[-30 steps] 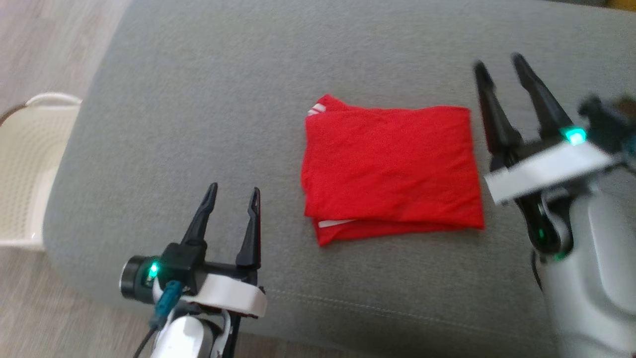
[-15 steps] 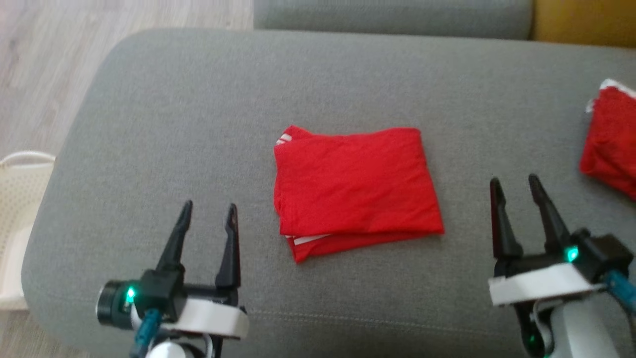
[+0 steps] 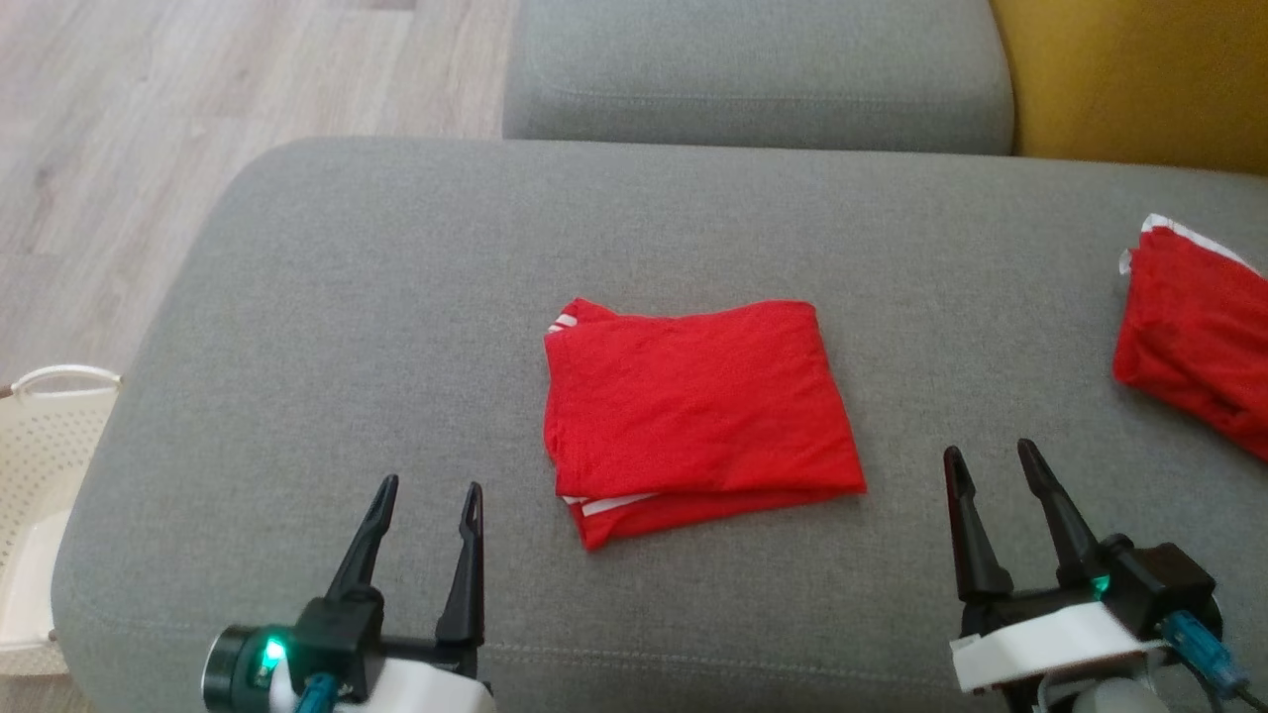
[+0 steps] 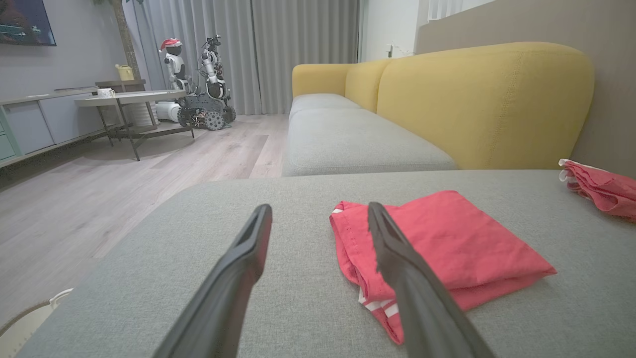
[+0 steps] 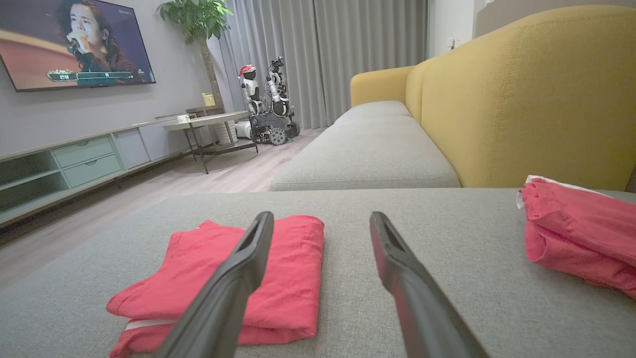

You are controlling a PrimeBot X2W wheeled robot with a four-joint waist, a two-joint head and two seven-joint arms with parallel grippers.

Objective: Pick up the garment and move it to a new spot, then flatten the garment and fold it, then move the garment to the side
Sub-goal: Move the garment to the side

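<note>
A red garment (image 3: 698, 406) with white stripes lies folded into a flat rectangle in the middle of the grey cushion (image 3: 396, 297). It also lies ahead in the left wrist view (image 4: 447, 248) and the right wrist view (image 5: 223, 278). My left gripper (image 3: 429, 487) hovers open near the cushion's front edge, left of the garment and apart from it. My right gripper (image 3: 991, 454) stands open to the garment's right, also apart, with nothing between its fingers.
A second red garment (image 3: 1194, 347) lies crumpled at the cushion's right end. A cream perforated basket (image 3: 40, 475) sits on the wooden floor at the left. Another grey seat (image 3: 753, 79) and a yellow backrest (image 3: 1129, 79) lie beyond.
The head camera has tilted up, bringing the second red garment and far seat into view. My right gripper has drawn back from beside the folded garment toward the front edge.
</note>
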